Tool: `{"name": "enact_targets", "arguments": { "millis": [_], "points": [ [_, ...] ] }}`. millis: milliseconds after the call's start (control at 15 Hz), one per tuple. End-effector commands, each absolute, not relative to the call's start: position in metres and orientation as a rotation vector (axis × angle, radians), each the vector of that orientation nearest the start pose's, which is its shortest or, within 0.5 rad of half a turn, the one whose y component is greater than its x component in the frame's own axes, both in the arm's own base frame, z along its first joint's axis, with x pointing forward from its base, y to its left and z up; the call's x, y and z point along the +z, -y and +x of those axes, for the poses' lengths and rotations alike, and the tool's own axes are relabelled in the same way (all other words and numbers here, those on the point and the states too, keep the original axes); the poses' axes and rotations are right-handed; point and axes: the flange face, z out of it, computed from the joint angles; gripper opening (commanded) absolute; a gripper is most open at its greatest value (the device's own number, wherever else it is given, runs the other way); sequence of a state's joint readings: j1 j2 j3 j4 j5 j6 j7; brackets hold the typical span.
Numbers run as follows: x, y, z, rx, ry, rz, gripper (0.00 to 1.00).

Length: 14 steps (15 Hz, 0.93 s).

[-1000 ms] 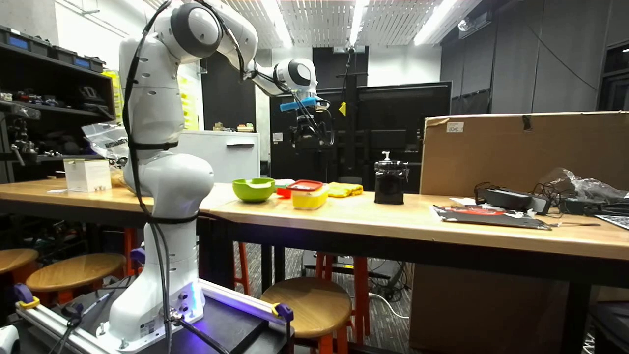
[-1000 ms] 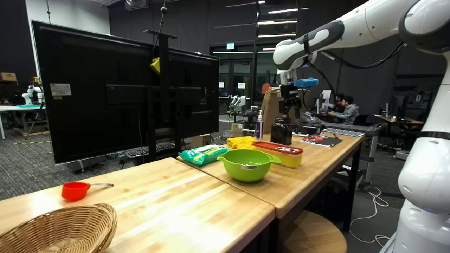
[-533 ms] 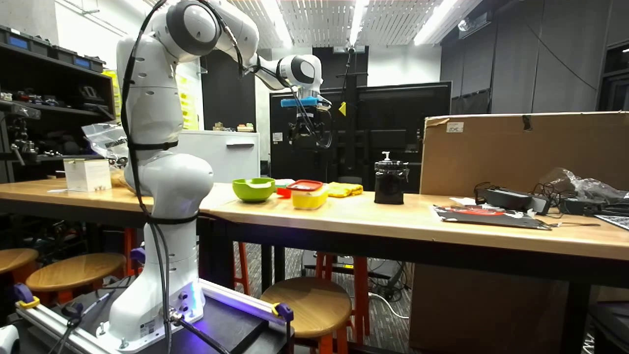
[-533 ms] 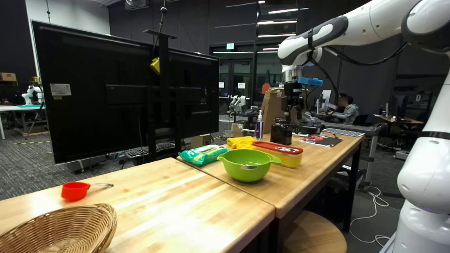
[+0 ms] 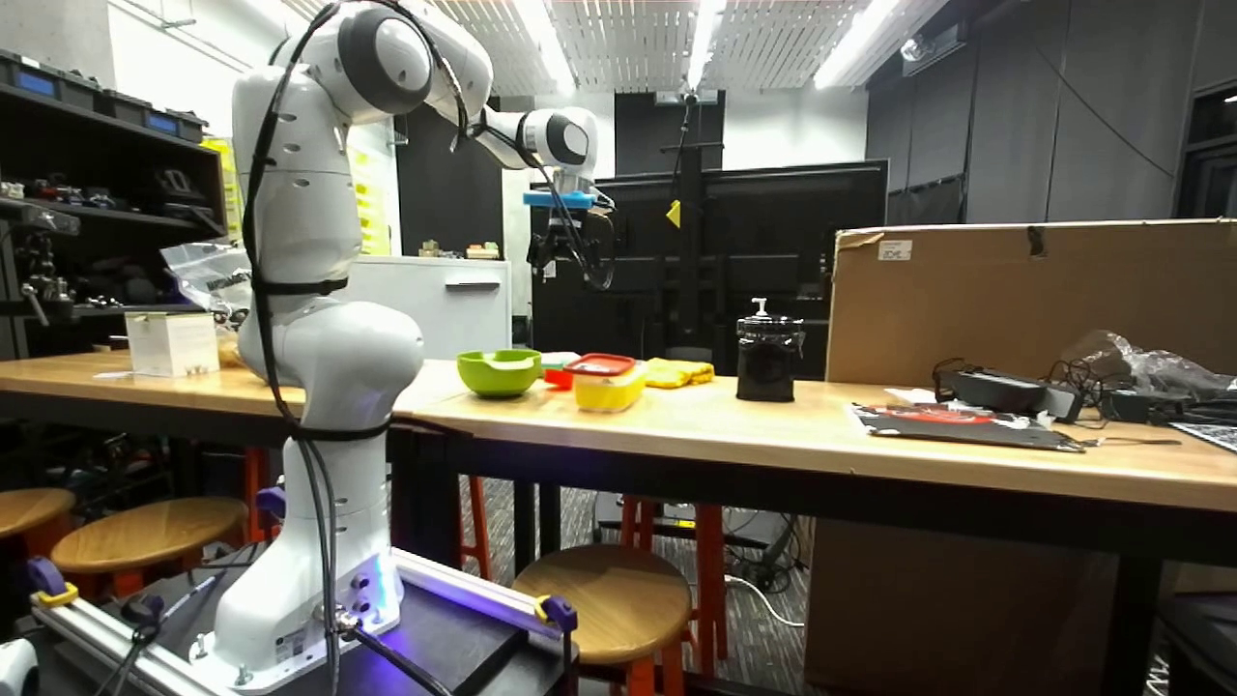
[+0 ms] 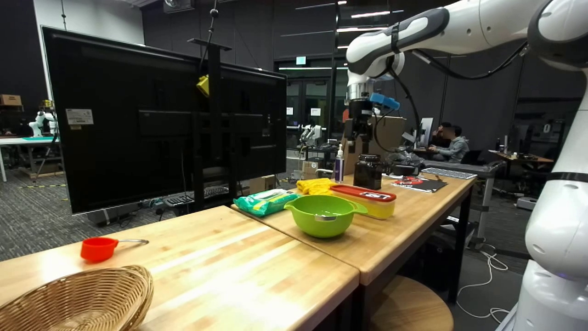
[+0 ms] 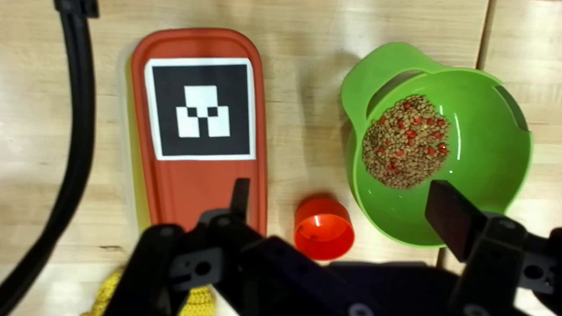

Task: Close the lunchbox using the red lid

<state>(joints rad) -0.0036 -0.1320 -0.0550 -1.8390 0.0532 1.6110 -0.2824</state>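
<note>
- Lunchbox (image 7: 141, 197): it sat at the left of your wrist view, yellow side showing.
- Lid (image 7: 197, 184): it lay on the lunchbox; you couldn't tell whether it was pressed home.
- Cup (image 7: 322, 235): it sat right of the lunchbox in that view.
- Claw (image 7: 342, 195): you had it spread wide, gripping nothing, well above the table (image 5: 715, 414).
- Bowl (image 7: 483, 131): it stood farthest right, holding brown grains (image 7: 408, 149).

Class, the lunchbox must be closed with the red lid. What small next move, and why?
I'd probably move the open gripper over the red lid, ready to press. The lid lies on the lunchbox, but the wrist view shows a strip of box past the lid's edge away from the green bowl, so it may not sit squarely.
</note>
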Motion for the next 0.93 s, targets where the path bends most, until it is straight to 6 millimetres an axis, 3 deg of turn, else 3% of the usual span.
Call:
{"name": "enact_targets", "arguments": {
  "millis": [0, 267, 600, 667, 867],
  "points": [
    [0.575, -0.015, 0.537, 0.096, 0.421, -3.029, 1.00],
    [0.570, -0.049, 0.574, 0.105, 0.486, -3.025, 1.00],
    [0.567, -0.069, 0.620, 0.107, 0.509, -3.022, 1.00],
    [0.560, -0.062, 0.604, 0.093, 0.516, -3.026, 1.00],
    [0.558, -0.066, 0.620, 0.099, 0.521, -3.021, 1.00]
  ]
}}
